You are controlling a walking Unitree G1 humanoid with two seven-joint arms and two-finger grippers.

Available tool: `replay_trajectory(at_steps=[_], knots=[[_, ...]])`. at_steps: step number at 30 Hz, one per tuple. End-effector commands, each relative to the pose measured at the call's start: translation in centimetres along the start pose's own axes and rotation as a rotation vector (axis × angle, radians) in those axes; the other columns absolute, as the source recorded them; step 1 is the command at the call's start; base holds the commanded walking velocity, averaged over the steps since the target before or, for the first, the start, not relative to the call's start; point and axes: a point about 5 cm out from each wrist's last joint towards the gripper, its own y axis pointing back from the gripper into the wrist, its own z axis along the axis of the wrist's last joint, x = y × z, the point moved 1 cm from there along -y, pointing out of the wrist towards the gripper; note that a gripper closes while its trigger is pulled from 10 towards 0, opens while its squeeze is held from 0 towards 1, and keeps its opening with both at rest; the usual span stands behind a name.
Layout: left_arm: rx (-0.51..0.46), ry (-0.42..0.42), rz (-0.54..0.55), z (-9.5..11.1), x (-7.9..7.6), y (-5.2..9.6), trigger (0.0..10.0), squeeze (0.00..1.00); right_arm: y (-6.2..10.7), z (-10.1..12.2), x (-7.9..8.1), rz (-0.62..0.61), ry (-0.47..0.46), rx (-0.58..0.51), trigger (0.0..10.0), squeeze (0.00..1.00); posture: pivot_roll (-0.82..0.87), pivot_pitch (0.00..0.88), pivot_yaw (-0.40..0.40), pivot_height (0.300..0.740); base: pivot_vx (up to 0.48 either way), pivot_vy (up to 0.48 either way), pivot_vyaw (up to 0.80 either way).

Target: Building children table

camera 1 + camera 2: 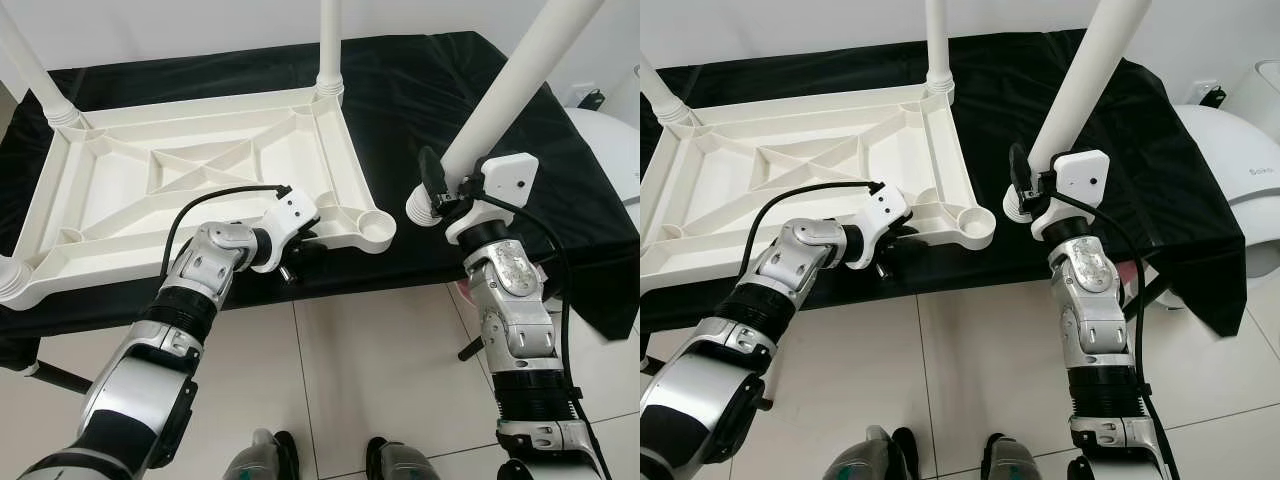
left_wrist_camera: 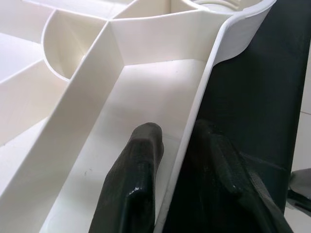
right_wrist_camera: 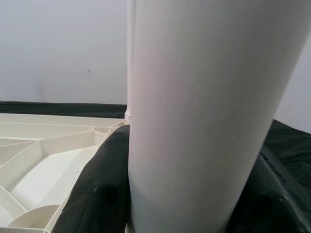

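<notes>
Clamping the near rim of the upturned white plastic tabletop (image 1: 200, 180), the left gripper (image 1: 300, 248) has one black finger (image 2: 133, 184) inside the ribbed underside and the other outside the wall, pinching the thin edge between them. Just beyond this gripper, at the tabletop's near right corner, sits an open round socket (image 1: 373, 229) with no leg in it.

Beside that socket, a little apart from it, the right gripper (image 1: 437, 192) is closed around the lower end of a long white cylindrical leg (image 1: 510, 85), its fingers wrapping the tube near the ribbed threaded tip. The leg tilts up and away from the gripper, its tip hanging over the black cloth (image 1: 420, 90) rather than over the socket.

Farther from both grippers, three legs already stand in their corners: one at the far right corner (image 1: 329, 45), one at the far left (image 1: 35, 70), and one at the near left (image 1: 12, 278), cut off at the frame edge. So the build looks about three-quarters done; what remains is to bring the fourth leg over the empty socket, stand it upright and screw it home.

The tabletop is glossy moulded plastic with crossed stiffening ribs, lying flat on the cloth-covered surface.
</notes>
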Motion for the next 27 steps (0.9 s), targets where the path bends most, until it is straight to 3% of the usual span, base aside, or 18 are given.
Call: replay_trajectory(at_steps=[1,3,4,5,6,7,8,17,27], knots=[[0.067,0.083,0.214,-2.3,1.5,0.7,2.5,0.0,0.2,0.2,0.1,-0.001,0.003,-0.006,10.0,0.0,-0.14,0.153,0.081,0.74,0.0,0.0,0.0],[0.069,0.097,0.232,-2.4,1.8,0.9,2.7,0.0,0.2,0.3,0.1,-0.003,0.004,-0.007,10.0,0.0,-0.14,0.154,0.083,0.74,0.0,0.0,0.0],[0.079,0.112,0.255,-2.6,2.1,1.2,6.0,0.0,0.2,0.3,0.1,-0.006,0.005,-0.008,10.0,0.0,-0.14,0.154,0.083,0.74,0.0,0.0,0.0],[0.086,0.124,0.281,-2.8,2.5,1.5,5.8,0.0,0.2,0.3,0.0,-0.008,0.006,-0.009,10.0,0.0,-0.14,0.155,0.086,0.74,0.0,0.0,0.0],[0.091,0.13,0.298,-2.9,2.7,1.7,9.3,0.0,0.2,0.3,0.0,-0.009,0.007,-0.009,10.0,0.0,-0.14,0.155,0.086,0.74,0.0,0.0,0.0],[0.095,0.147,0.327,-3.1,3.0,2.0,9.3,0.0,0.3,0.3,0.0,-0.01,0.007,-0.01,10.0,0.0,-0.14,0.157,0.088,0.74,0.0,0.0,0.0],[0.09,0.168,0.357,-3.1,3.4,2.3,10.0,0.0,0.3,0.3,0.0,-0.012,0.007,-0.01,10.0,0.0,-0.14,0.157,0.088,0.74,0.0,0.0,0.0],[0.041,0.254,0.492,-2.9,4.7,3.5,10.0,0.0,0.2,0.2,0.2,-0.013,-0.001,-0.009,10.0,0.0,-0.12,0.159,0.088,0.74,0.0,0.0,0.0],[-0.104,0.293,0.537,-0.8,4.0,2.4,10.0,0.0,0.1,0.3,0.3,-0.006,0.001,-0.01,10.0,0.0,-0.13,0.16,0.082,0.74,0.0,0.0,0.0]])
